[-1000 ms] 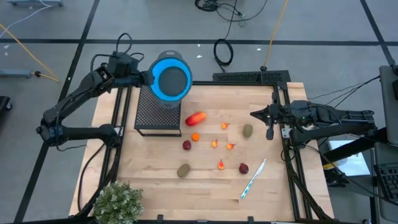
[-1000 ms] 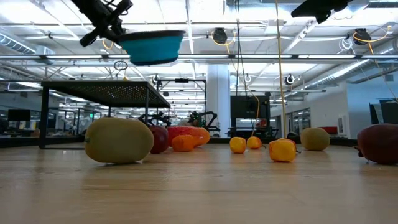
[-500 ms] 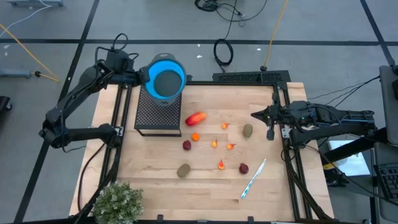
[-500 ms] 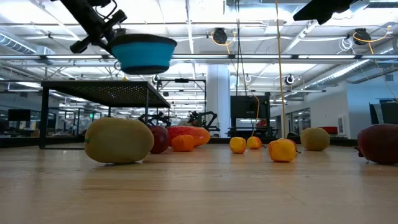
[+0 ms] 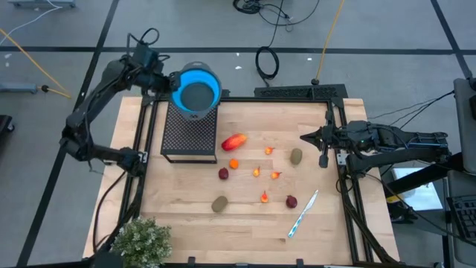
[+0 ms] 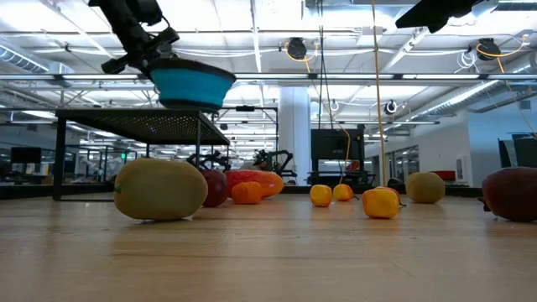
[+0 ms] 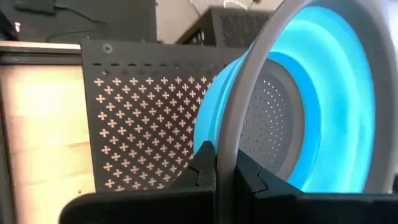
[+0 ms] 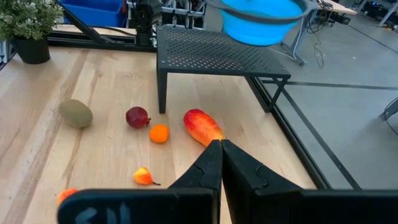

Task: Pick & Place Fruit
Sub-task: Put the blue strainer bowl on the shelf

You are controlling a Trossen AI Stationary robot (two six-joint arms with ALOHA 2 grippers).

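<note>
My left gripper (image 5: 168, 83) is shut on a blue bowl (image 5: 195, 91) with a grey rim, held above the black perforated stand (image 5: 190, 134) at the far left. The fruit lies loose on the wooden table: an elongated red-orange piece (image 5: 234, 141), two brown-green ovals (image 5: 296, 156) (image 5: 219, 203), two dark red balls (image 5: 223, 173) (image 5: 291, 202) and several tiny orange bits around (image 5: 256, 172). My right gripper (image 5: 305, 137) hangs shut at the table's right side, above the fruit and touching nothing. My left gripper pinches the bowl's grey rim (image 7: 227, 130) between its two fingers, on the side of the bowl toward the table's left. The fingers come slanting down from the far left. The bowl (image 6: 191, 84) hangs lifted clear of the stand, tilted.
A white-and-blue knife (image 5: 303, 214) lies near the right front. A bushy green plant (image 5: 141, 242) stands at the near left corner. Black frame rails (image 5: 343, 171) run along both sides of the table.
My left arm has swung toward the table's far edge, carrying the bowl a little to the left over the stand. The gripper has turned, and the bowl, level a second ago, now sits tilted and closer above the stand's top in the low view.
</note>
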